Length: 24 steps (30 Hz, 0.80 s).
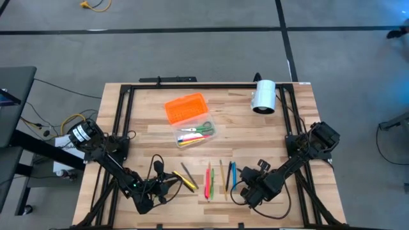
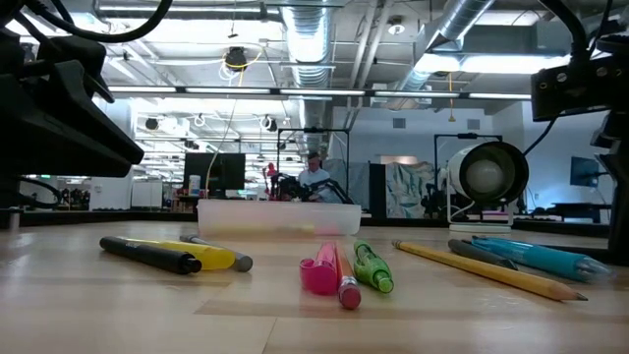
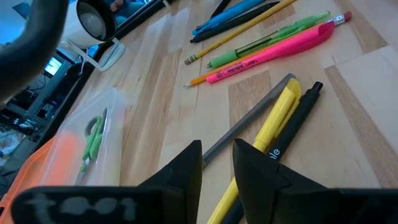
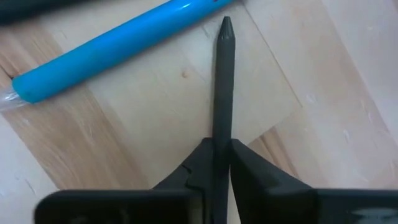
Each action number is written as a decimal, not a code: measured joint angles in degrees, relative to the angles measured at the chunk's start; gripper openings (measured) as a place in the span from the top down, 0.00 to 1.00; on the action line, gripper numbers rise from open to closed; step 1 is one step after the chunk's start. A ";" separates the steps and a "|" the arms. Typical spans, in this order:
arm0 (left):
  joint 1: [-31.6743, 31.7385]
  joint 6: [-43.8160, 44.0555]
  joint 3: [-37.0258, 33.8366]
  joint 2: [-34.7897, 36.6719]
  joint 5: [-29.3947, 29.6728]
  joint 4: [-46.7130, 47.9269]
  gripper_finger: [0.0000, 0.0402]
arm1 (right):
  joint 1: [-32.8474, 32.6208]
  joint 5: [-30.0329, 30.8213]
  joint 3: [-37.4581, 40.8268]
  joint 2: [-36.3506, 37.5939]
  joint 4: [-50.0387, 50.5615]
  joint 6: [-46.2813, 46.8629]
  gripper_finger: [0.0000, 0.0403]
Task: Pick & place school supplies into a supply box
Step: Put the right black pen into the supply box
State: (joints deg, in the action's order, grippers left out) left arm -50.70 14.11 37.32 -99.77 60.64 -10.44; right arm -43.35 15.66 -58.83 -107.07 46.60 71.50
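Pens and pencils lie in a loose row across the lower middle of the high view, among them a pink pen and a blue pen. At lower right, the right gripper has its fingers closed on a dark pencil, so the pick looks under way; next it must lift and carry up-frame to the supply box. Its clear base holds green scissors and probably a few pens, with the orange lid beside it. The left gripper, slightly parted and empty, hovers over a yellow pen.
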 joint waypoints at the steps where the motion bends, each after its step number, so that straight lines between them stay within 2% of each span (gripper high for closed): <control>1: 0.00 0.02 0.00 0.00 0.00 0.00 0.79 | 0.03 -0.01 0.00 0.00 0.04 0.02 0.87; 4: 0.00 0.02 0.00 0.00 0.02 0.00 0.79 | 0.61 -0.41 0.00 0.03 0.12 0.02 0.83; 9: 0.02 0.05 0.00 0.00 0.00 0.00 0.79 | 0.72 -0.57 -0.03 0.04 0.07 0.00 0.83; 20: 0.04 0.31 0.00 0.00 0.00 0.02 0.79 | 0.74 -1.18 -0.11 0.09 -0.30 -0.22 0.97; 24: 0.04 0.31 0.00 0.00 0.00 0.02 0.79 | 0.74 -1.16 -0.11 0.09 -0.30 -0.22 0.96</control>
State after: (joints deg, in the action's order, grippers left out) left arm -50.65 14.41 37.32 -99.77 60.64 -10.41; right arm -42.61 14.50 -58.94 -106.98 46.30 71.29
